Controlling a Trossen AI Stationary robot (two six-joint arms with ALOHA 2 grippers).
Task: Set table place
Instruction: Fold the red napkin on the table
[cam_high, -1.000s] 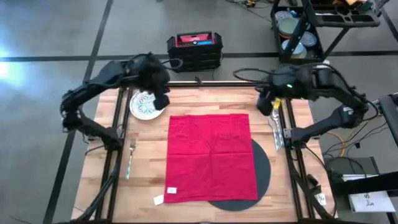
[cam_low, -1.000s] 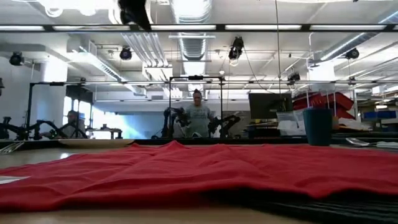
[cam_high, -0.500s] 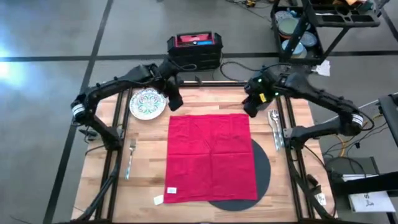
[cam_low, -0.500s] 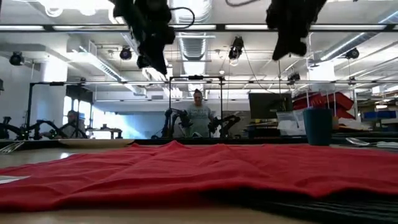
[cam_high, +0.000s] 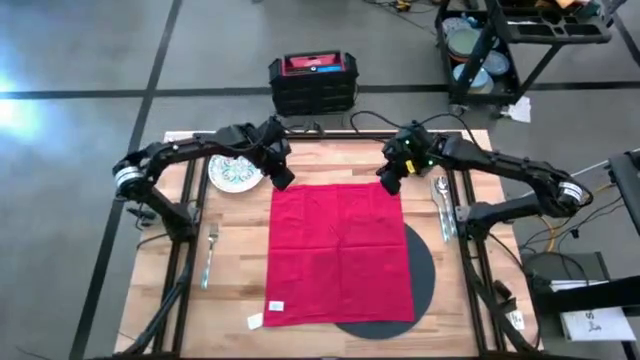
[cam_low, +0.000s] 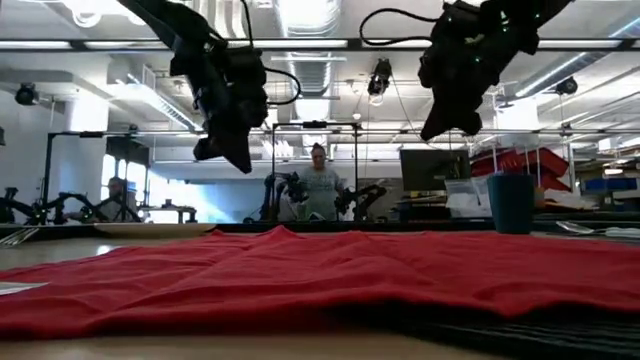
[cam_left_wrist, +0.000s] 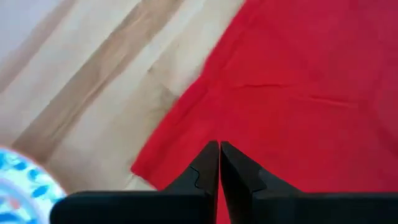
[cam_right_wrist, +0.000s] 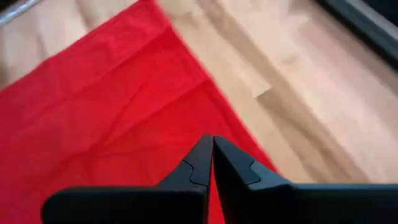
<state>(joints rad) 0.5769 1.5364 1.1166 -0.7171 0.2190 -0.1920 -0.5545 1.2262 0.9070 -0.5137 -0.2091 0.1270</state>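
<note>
Napkin (cam_high: 338, 252) hides mat (cam_high: 424, 270) partly; only low view shows cup (cam_low: 511, 203)

A black and red case (cam_high: 312, 82) sits on the floor beyond the counter; a shelving cart (cam_high: 520, 35), possibly holding dishes, stands nearby.

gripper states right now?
Left gripper: shut, empty, above the napkin's far left corner.
Right gripper: shut, empty, above its far right corner.

Grey floor (cam_high: 80, 60) (ceiling strip lights (cam_low: 420, 44))
</note>
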